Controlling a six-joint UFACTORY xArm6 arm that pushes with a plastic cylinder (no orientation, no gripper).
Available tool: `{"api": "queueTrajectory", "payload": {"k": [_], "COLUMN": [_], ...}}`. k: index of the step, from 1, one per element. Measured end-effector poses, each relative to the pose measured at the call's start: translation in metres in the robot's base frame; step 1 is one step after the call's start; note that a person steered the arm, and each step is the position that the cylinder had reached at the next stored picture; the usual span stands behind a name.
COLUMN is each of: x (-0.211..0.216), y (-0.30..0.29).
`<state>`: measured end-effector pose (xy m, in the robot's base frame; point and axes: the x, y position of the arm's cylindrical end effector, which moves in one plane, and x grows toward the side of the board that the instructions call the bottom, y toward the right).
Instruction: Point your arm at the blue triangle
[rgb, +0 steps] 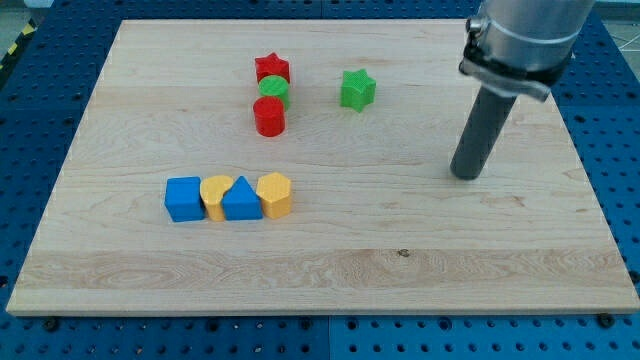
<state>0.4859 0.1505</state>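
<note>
My tip (465, 174) is resting on the wooden desk (400, 260) at the view's right, well apart from the blue triangle (241, 199); no jaws are showing. The triangle is sitting at lower left, between a yellow block (215, 196) and a yellow hexagon (275, 194), with a blue cube (184, 198) ending the row.

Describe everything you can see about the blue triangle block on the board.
The blue triangle block is a small, matte, plastic-looking prism standing with its apex toward the view's top. It sits on the wooden board at lower left, third in a tight row: a yellow block presses against its left side, a yellow block against its right, and a blue cube ends the row at the left. My tip is far to its right, touching nothing.
</note>
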Motion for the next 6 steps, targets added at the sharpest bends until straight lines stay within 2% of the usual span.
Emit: {"api": "queueTrajectory", "payload": {"k": [1, 4, 6], "x": [0.041, 0.118, 0.127], "y": [-0.027, -0.128, -0.213]}}
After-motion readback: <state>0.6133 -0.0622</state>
